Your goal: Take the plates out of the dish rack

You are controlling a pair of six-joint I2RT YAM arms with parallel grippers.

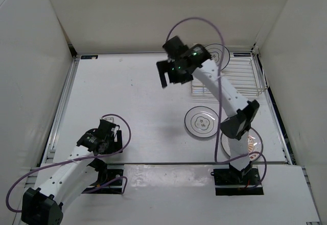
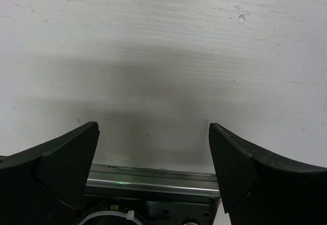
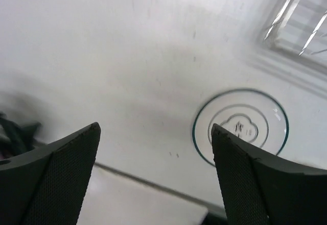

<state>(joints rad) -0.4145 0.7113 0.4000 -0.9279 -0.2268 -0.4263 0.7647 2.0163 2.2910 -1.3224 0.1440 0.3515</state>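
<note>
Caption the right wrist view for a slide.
Open, empty right gripper above a white table; a white round plate with thin dark rings lies flat, silver wire dish rack blurred beyond.

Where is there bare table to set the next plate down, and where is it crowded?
Bare: the wide table stretch from the left arm to the back wall, left of the ringed plate. Crowded: the right side, with the dish rack, that plate, and the orange-rimmed plate by the right arm's base.
</note>
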